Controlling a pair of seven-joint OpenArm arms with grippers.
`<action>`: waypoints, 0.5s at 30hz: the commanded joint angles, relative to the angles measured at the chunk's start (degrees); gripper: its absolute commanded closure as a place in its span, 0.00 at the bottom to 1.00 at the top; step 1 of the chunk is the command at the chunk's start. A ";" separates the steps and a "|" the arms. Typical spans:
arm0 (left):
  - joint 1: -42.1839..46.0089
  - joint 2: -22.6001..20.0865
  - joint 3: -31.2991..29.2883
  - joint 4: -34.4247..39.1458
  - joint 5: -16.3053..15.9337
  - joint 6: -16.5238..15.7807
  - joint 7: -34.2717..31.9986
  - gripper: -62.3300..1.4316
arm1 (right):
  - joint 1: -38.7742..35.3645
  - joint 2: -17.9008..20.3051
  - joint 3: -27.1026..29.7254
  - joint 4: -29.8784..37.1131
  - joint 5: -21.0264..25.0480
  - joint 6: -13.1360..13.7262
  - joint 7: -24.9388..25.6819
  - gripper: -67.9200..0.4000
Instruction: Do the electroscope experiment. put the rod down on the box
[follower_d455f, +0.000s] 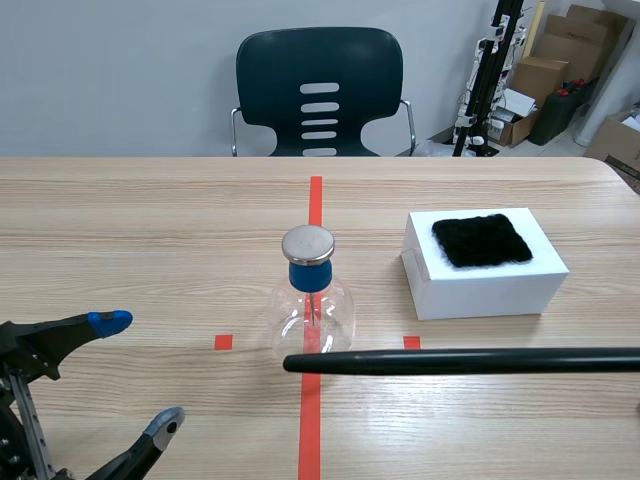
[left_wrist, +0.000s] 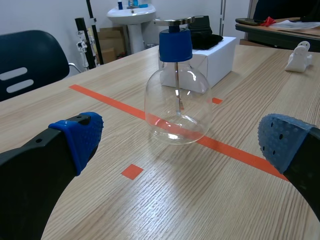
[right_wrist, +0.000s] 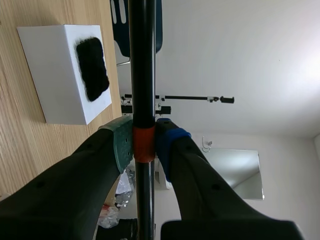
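Observation:
The black rod (follower_d455f: 460, 361) hangs level over the table's near right, its tip just in front of the electroscope flask (follower_d455f: 310, 305). In the right wrist view my right gripper (right_wrist: 144, 142) is shut on the rod (right_wrist: 142, 60) at its orange band. The white box (follower_d455f: 485, 265) with a black fur pad (follower_d455f: 481, 240) stands beyond the rod, and shows beside the rod as the box (right_wrist: 65, 75) in the right wrist view. My left gripper (follower_d455f: 137, 373) is open at the near left. The flask (left_wrist: 177, 105) stands ahead of the left gripper (left_wrist: 181, 139), nothing between its fingers.
A dark chair (follower_d455f: 320, 90) stands behind the far table edge. Cardboard boxes (follower_d455f: 560, 60) and a stand are at the back right. A small white figure (left_wrist: 299, 55) sits on the table to the right of the box. Orange tape runs down the table's middle.

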 joint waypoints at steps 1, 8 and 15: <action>0.11 -0.20 0.02 0.72 -0.35 -0.04 -1.20 0.00 | 0.35 0.44 0.68 0.94 0.61 -0.61 0.00 0.99; 0.11 -0.20 0.02 0.72 -0.35 -0.04 -1.11 0.00 | 0.35 0.44 0.68 0.94 1.07 -0.57 0.02 0.99; 0.11 -0.20 0.02 0.72 -0.35 -0.04 -1.03 0.00 | 0.17 0.46 0.68 0.94 12.76 -0.57 2.60 0.99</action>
